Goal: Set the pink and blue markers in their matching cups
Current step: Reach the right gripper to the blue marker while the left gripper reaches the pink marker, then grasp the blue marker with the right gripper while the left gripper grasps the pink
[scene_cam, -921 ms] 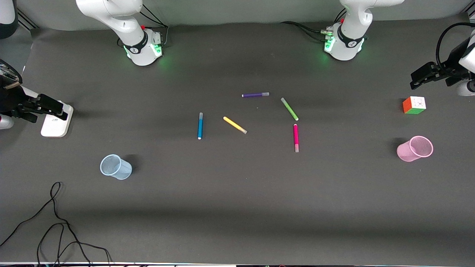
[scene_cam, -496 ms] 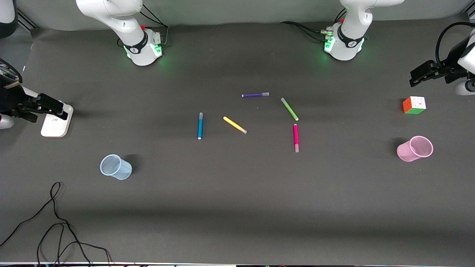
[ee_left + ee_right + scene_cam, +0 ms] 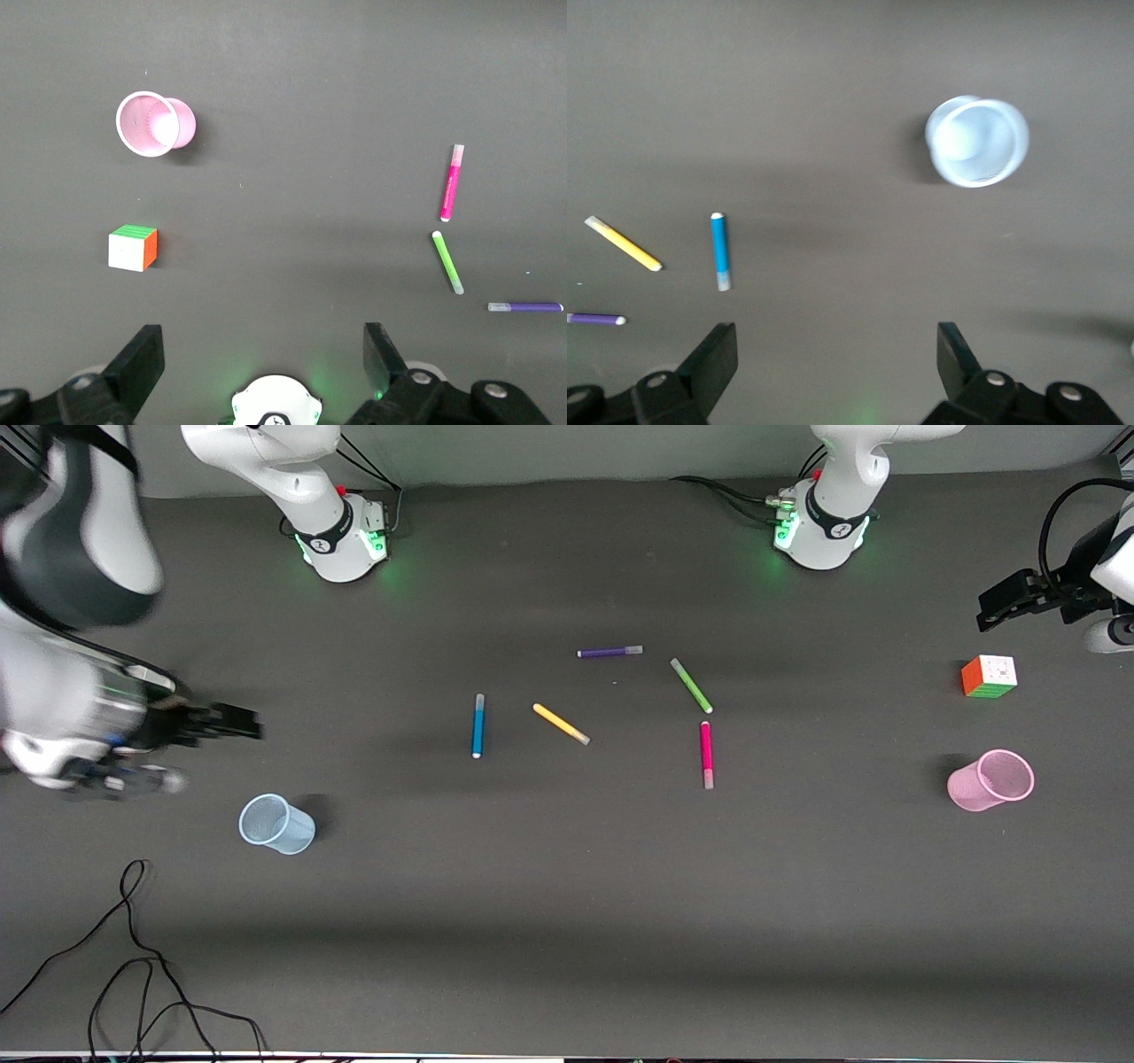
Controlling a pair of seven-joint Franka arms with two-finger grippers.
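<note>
The blue marker (image 3: 478, 726) and the pink marker (image 3: 706, 755) lie flat mid-table. The pale blue cup (image 3: 276, 825) stands toward the right arm's end, the pink cup (image 3: 990, 780) toward the left arm's end. My right gripper (image 3: 232, 723) is open and empty over bare mat beside the blue cup. Its wrist view shows the gripper (image 3: 837, 354), the blue cup (image 3: 977, 142) and the blue marker (image 3: 720, 251). My left gripper (image 3: 999, 607) is open and empty over the table's end near the cube. Its wrist view shows the gripper (image 3: 263, 354), the pink cup (image 3: 155, 124) and the pink marker (image 3: 453, 182).
A yellow marker (image 3: 561, 724), a green marker (image 3: 691, 685) and a purple marker (image 3: 609, 652) lie among the task markers. A puzzle cube (image 3: 989, 676) sits farther from the front camera than the pink cup. A black cable (image 3: 133, 957) lies at the front corner.
My right arm has swung in over the table toward the middle, now covering the white pad it hovered by. My left gripper has barely moved. Markers and cups are unmoved.
</note>
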